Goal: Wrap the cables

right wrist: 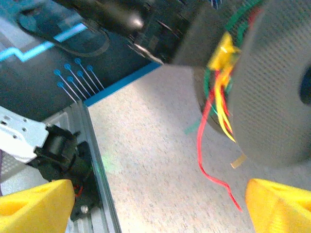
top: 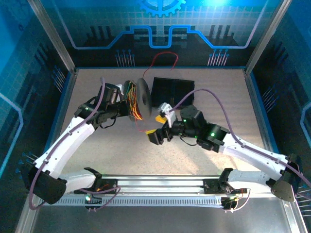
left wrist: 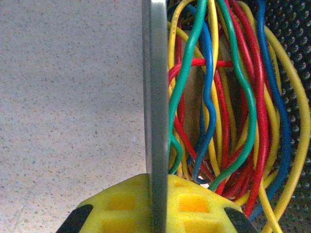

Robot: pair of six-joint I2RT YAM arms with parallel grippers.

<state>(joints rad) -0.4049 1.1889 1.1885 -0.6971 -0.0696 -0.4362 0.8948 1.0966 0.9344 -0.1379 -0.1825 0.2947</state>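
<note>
Closest to the lens, my left gripper [left wrist: 158, 206] is clamped on the thin rim of the spool [left wrist: 154, 97], holding it on edge. The cables [left wrist: 228, 126] sit in loose turns on its core. My right gripper [right wrist: 155, 208] gapes wide and empty beneath a dangling red tail [right wrist: 209, 160]. I'd pinch that tail near its end and lead it round, keeping the spool steady over the bench [left wrist: 68, 107].
</note>
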